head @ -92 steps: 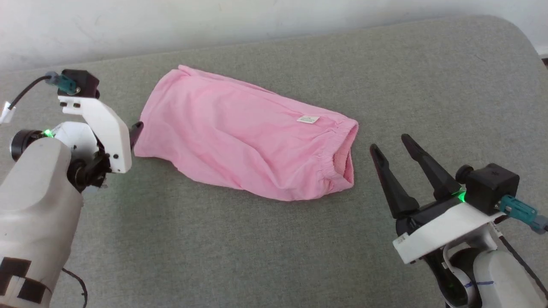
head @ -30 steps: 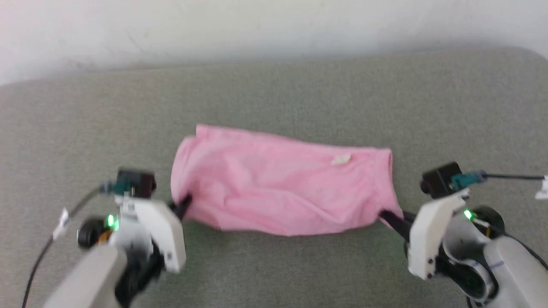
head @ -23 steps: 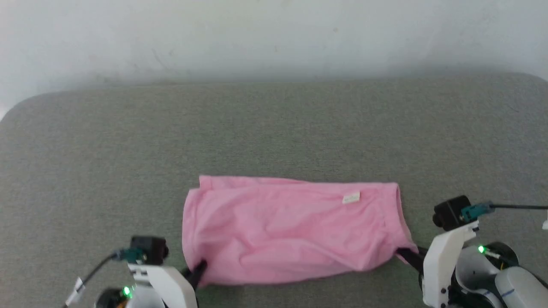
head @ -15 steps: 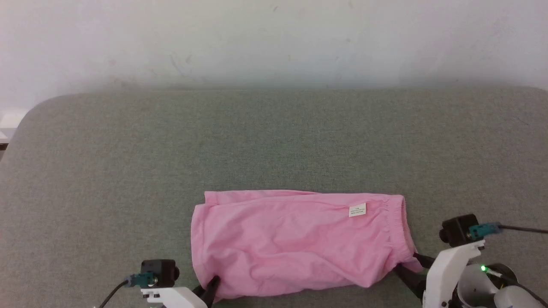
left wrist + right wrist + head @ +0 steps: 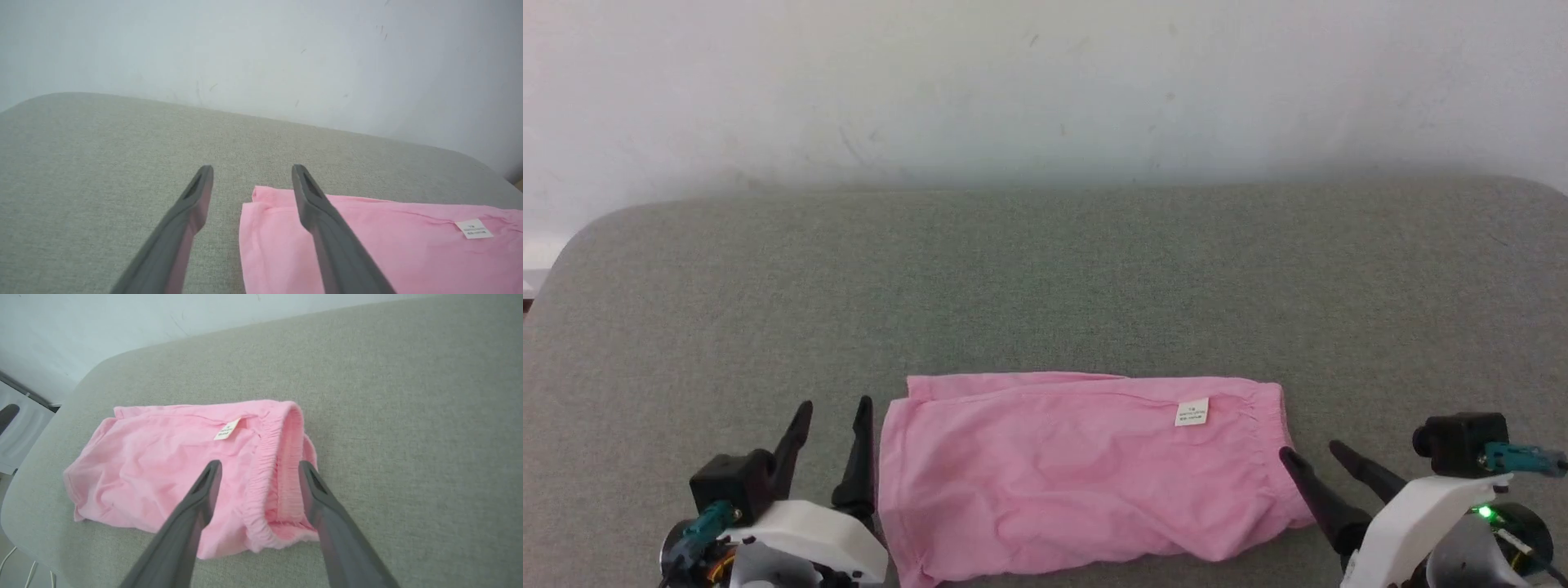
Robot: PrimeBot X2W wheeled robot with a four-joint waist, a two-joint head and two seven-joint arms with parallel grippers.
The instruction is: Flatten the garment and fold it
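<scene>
The light pink garment lies spread in a wide folded band on the grey cushion near its front edge, its small white label facing up near the right end. My left gripper stands open just left of the garment's left edge, holding nothing. In the left wrist view the open left gripper straddles the garment at its left hem. My right gripper is open at the elastic waistband end. In the right wrist view the right gripper hangs open above the garment at the waistband, its label beyond.
The grey upholstered surface stretches well beyond the garment to a pale wall at the back. Its rounded left corner drops off. In the right wrist view the cushion's edge and floor with cables show at lower left.
Both grippers have opened and let go of the garment's near corners, then drawn back a little. The garment now lies flatter, and the head camera has tilted up.
</scene>
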